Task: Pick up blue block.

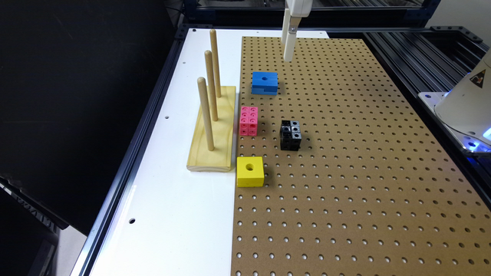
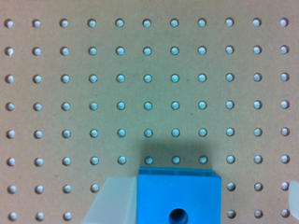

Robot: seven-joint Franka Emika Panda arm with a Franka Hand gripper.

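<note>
I see the blue block (image 1: 264, 82), squarish with a round top hole and notched side, resting flat on the perforated brown pegboard (image 1: 364, 172), beyond the pink studded cube cluster (image 1: 249, 121). A wooden base (image 1: 224, 153) carries three upright dowels. My gripper (image 1: 288, 46) hangs vertically above the board, just beyond the block; its pale fingers (image 2: 112, 203) stand spread, one beside the block.

Blue block (image 2: 180, 196): in my wrist view the frame edge cuts it off, part unseen.
Pincer (image 1: 288, 46): upper part leaves my exterior view; fingers distinguishable there.
Robot base (image 1: 466, 103): cropped at the exterior view's right.
</note>
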